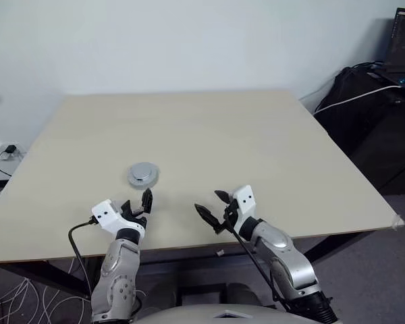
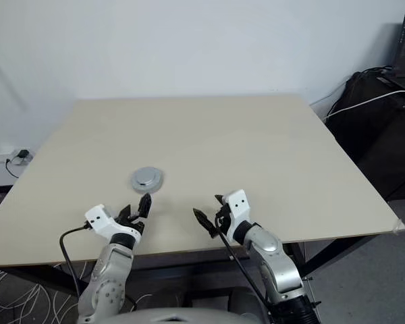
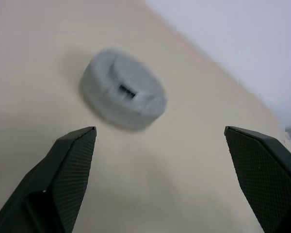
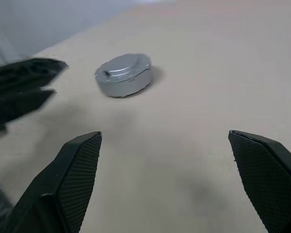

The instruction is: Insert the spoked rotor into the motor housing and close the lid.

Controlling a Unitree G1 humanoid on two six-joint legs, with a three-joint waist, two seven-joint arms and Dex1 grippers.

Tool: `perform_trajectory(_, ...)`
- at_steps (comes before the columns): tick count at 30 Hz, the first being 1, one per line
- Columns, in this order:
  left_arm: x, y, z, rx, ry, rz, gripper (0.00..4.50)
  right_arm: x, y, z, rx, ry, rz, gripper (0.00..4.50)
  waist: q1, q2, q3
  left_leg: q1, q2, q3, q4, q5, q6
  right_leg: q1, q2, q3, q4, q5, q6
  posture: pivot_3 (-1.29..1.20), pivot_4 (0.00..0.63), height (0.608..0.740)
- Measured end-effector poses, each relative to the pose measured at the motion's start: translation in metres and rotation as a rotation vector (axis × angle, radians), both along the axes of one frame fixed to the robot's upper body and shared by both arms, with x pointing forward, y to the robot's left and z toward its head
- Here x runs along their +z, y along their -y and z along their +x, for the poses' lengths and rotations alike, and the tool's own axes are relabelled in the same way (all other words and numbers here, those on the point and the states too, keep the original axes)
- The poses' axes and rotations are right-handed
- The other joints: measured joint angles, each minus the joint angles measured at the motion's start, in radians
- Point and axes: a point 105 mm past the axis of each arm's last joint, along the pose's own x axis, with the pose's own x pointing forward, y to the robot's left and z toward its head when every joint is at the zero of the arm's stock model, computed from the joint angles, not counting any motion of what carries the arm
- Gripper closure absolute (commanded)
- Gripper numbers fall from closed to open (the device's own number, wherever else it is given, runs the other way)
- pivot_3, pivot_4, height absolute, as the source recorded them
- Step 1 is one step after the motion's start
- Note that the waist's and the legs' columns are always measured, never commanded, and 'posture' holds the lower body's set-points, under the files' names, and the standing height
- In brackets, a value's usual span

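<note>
Motor housing sits closed on the table, lid down on top, so it reads as one flat grey puck. It's on the robot's left half of the tabletop, toward the near edge, nothing else around it on the wood. Small dark slot shows in its side wall in the left wrist view. Rotor isn't visible from outside; can't tell from these views whether it's inside.

Left gripper is just short of the housing on the near side, jaws spread wide, gripping nothing, not touching it. Fingers frame the puck with clear table between.

Right gripper is off to the right of the housing, near the table's front edge, also released and empty, angled toward the left.

Dark bag and a laptop off the table's far right.
</note>
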Motion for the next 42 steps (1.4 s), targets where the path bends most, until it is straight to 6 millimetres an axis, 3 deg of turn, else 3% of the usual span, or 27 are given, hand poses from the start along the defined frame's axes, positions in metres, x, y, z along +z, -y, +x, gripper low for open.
perform_trajectory(6, -0.004, 0.006, -0.003, -0.060, 0.070, 0.304, 0.03, -0.007, 0.023, 0.004, -0.187, 0.070, -0.056, 0.00, 0.002, 0.002, 0.001, -0.001, 0.000, 0.000, -0.001, 0.000, 0.000, -0.001, -0.001, 0.000, 0.000, 0.000, 0.000, 0.00, 0.000, 0.740)
perform_trajectory(12, -0.012, 0.022, -0.011, -0.169, 0.103, 0.409, 0.03, -0.012, 0.049, -0.003, -0.330, 0.102, -0.104, 0.00, 0.002, 0.004, 0.002, -0.001, 0.000, 0.000, -0.002, 0.000, 0.000, -0.001, -0.001, 0.000, 0.000, -0.001, 0.000, 0.00, 0.000, 0.740)
perform_trajectory(17, -0.012, 0.023, -0.015, -0.193, 0.117, 0.487, 0.03, -0.018, 0.063, -0.012, -0.386, 0.098, -0.139, 0.00, 0.001, 0.005, 0.003, -0.001, 0.001, 0.000, -0.002, 0.000, 0.000, -0.001, -0.001, -0.001, 0.000, -0.001, 0.000, 0.00, 0.000, 0.740)
perform_trajectory(42, -0.020, 0.022, -0.018, -0.180, 0.081, 0.501, 0.03, -0.023, 0.074, -0.017, -0.505, 0.076, -0.127, 0.00, 0.001, 0.007, 0.004, -0.001, 0.001, -0.001, -0.002, 0.000, 0.000, -0.001, -0.002, -0.001, 0.000, -0.002, 0.000, 0.00, 0.000, 0.740)
